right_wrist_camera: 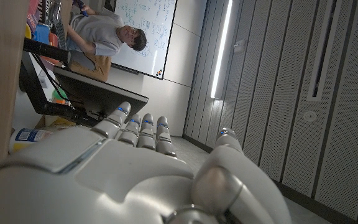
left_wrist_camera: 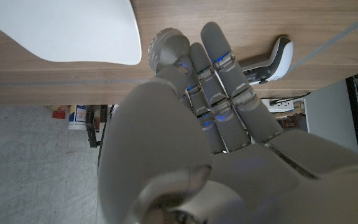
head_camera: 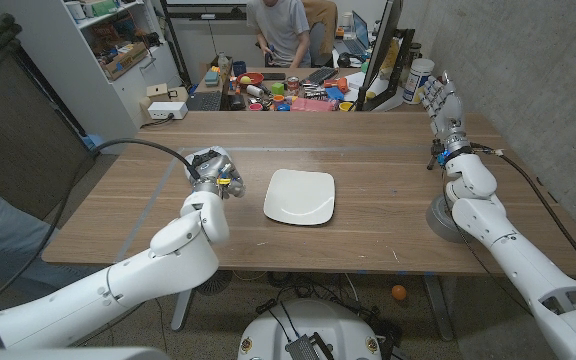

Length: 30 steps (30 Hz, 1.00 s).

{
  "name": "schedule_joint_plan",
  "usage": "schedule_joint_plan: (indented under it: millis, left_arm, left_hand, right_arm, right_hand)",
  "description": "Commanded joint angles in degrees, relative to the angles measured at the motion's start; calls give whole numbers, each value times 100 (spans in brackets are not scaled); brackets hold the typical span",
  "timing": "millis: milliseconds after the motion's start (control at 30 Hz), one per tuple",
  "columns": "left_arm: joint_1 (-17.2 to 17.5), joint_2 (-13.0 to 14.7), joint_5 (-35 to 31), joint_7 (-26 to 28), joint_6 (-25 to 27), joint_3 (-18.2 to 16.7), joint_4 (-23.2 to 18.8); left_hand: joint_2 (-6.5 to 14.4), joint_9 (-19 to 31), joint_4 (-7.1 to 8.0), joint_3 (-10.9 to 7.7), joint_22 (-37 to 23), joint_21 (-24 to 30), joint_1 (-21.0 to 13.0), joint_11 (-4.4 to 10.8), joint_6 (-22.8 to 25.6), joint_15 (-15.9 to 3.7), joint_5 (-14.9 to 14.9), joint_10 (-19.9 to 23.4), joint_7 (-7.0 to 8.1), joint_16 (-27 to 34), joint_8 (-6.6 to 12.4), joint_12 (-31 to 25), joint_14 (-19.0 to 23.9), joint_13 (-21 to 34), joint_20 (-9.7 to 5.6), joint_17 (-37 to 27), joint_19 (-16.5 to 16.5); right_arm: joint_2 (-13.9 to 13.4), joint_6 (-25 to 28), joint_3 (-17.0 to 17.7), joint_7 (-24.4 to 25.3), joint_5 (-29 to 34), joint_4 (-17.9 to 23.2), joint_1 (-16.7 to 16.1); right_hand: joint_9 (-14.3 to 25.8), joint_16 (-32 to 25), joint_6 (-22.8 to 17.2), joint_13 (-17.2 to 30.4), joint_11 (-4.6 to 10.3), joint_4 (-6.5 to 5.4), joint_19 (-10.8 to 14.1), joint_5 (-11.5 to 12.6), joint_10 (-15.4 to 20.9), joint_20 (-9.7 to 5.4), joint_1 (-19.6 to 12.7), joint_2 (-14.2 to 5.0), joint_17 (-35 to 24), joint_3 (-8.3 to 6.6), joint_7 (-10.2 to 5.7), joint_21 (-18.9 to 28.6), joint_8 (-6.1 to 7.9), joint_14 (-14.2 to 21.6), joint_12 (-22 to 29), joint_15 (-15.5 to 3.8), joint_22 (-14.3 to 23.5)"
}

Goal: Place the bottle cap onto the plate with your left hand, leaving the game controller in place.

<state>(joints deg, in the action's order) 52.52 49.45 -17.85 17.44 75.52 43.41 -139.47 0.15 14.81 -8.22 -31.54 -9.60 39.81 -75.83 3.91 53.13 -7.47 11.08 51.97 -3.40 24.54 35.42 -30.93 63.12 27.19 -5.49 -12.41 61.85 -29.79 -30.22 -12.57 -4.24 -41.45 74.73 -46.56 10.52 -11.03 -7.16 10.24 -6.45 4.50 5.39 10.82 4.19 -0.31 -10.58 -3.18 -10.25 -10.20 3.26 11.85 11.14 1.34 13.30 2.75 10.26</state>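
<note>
Mid-table, left of the plate [head_camera: 300, 197]: left hand [head_camera: 211, 170] points sideways beside the game controller [left_wrist_camera: 269, 61], closed on the bottle cap. Bottle cap visible at the fingertips. Judged light, stiff, small: pinch by rim. Far right: right hand [head_camera: 443, 98] upright, fingers apart, empty.

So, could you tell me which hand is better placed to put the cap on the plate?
The left hand: it sits just beside the white plate, by the game controller. The right hand is raised at the table's far right corner, well away.
</note>
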Motion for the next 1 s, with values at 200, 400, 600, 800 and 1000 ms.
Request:
schedule_joint_plan:
  millis: [200,400,600,800,1000]
  left_arm:
    - [-1805,304,63,-445,-1437,728,653]
    - [-2746,-256,-191,-1348,-2316,1191,1856]
    - [-3564,-1076,-487,-2208,-2989,1676,3231]
    - [-3789,-1568,-513,-2716,-3339,1831,3997]
    - [-3624,-1271,-558,-3150,-3318,1727,3650]
  left_hand:
    - [64,28,10,-90,-3,-80,20,305,-7,-334,62,214,74,-125,-7,38,104,121,39,-79,-124]
    - [66,0,19,-107,-9,-100,54,335,30,-350,56,227,130,-172,1,56,39,165,47,-121,-159]
    - [67,-23,28,-115,-11,-133,85,361,35,-349,51,237,153,-204,-1,75,-2,190,50,-156,-233]
    - [63,-43,25,-121,-12,-157,99,369,59,-368,45,243,176,-223,5,100,-13,197,68,-187,-284]
    - [59,-61,21,-126,-14,-175,111,389,55,-365,41,267,180,-233,0,115,1,207,89,-213,-321]
  right_arm:
    - [-73,200,22,248,121,169,-166]
    - [-46,77,122,353,127,125,-178]
    - [32,-111,191,396,136,23,-114]
    - [123,-168,181,430,156,-111,31]
    - [164,-105,115,516,257,-213,207]
  right_hand:
    - [16,17,-1,28,-30,-7,37,40,56,14,6,23,-23,29,30,17,4,30,1,47,20]
    - [16,17,-2,29,-33,-4,39,43,60,14,4,19,-22,29,29,13,3,36,-5,52,20]
    - [16,18,-19,29,-36,-2,44,46,73,11,3,17,-21,29,22,11,9,40,-6,52,20]
    - [16,20,-24,29,-28,1,44,48,76,10,3,16,-21,30,25,8,10,43,-10,51,21]
    - [16,23,-19,29,-20,2,43,50,74,11,3,15,-20,31,22,4,7,39,-16,54,21]
